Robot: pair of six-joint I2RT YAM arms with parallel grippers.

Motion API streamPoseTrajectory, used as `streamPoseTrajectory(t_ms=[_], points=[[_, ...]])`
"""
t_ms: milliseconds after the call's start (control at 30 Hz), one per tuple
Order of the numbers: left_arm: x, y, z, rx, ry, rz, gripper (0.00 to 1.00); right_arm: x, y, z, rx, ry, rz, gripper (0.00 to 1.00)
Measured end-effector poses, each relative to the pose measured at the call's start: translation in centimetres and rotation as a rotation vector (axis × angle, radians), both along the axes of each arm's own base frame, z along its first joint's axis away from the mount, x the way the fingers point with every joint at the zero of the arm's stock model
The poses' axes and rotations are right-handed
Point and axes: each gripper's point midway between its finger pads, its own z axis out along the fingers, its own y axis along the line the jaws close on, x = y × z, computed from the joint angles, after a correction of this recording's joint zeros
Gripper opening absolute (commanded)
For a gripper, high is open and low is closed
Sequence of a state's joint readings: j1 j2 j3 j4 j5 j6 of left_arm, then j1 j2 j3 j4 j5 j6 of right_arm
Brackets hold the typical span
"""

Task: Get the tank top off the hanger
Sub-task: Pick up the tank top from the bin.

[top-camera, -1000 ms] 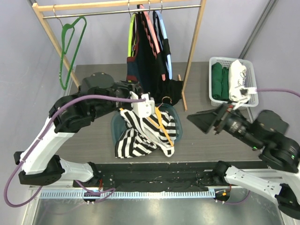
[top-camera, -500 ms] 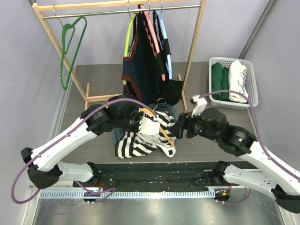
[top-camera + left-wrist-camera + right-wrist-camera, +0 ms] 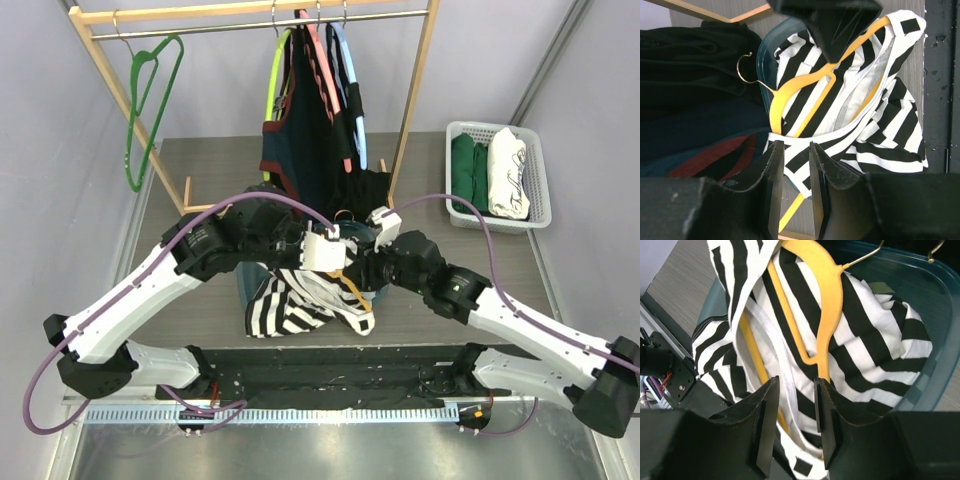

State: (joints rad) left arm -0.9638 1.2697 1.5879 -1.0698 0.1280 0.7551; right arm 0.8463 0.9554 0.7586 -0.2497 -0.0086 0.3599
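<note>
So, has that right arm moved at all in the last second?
Yes. The right arm swung left, away from the white basket, and its jaws now sit over the striped tank top.

The top external camera sits high above and behind the arm bases, facing down and forward over the whole desk (image 3: 200, 170) to the wooden clothes rack (image 3: 415, 90) at its far side; it is the distant view. Each wrist camera rides close, looking out between its own jaws; both look down at a slant. All three views share the striped tank top (image 3: 290, 305), its yellow hanger (image 3: 790, 92) and the teal tub (image 3: 920, 285).
</note>
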Motion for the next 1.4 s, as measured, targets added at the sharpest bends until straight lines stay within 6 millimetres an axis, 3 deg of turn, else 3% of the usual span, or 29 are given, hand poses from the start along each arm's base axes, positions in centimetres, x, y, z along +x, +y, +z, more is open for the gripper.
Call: streamPoseTrajectory(t_ms=[267, 400, 667, 833, 1000, 1200, 1267, 1400], points=[[0.3, -0.4, 1.4, -0.029, -0.019, 0.0, 0.31, 2.0, 0.6, -3.2, 0.005, 0.05, 0.025, 0.43], [0.3, -0.5, 1.4, -0.028, -0.019, 0.0, 0.31, 1.3, 0.6, -4.5, 0.019, 0.088, 0.059, 0.43], [0.5, -0.8, 1.5, -0.025, -0.02, -0.003, 0.32, -0.1, 2.7, -4.9, 0.112, 0.166, 0.158, 0.41], [0.5, -0.8, 1.7, -0.029, -0.023, -0.003, 0.32, -0.9, 2.6, -6.3, 0.12, 0.216, 0.164, 0.41], [0.5, -0.8, 1.8, -0.031, -0.024, -0.003, 0.32, -0.8, 2.4, -5.5, 0.129, 0.194, 0.151, 0.43], [0.5, -0.8, 1.8, -0.03, -0.024, -0.004, 0.32, 0.5, 1.9, -1.6, 0.172, 0.095, 0.109, 0.43], [0.5, -0.8, 1.8, -0.03, -0.024, -0.005, 0.32, 1.1, 1.6, -1.7, 0.168, 0.093, 0.086, 0.43], [0.5, -0.8, 1.8, -0.031, -0.023, -0.006, 0.33, 2.3, 1.0, -3.8, 0.126, 0.139, 0.038, 0.43]])
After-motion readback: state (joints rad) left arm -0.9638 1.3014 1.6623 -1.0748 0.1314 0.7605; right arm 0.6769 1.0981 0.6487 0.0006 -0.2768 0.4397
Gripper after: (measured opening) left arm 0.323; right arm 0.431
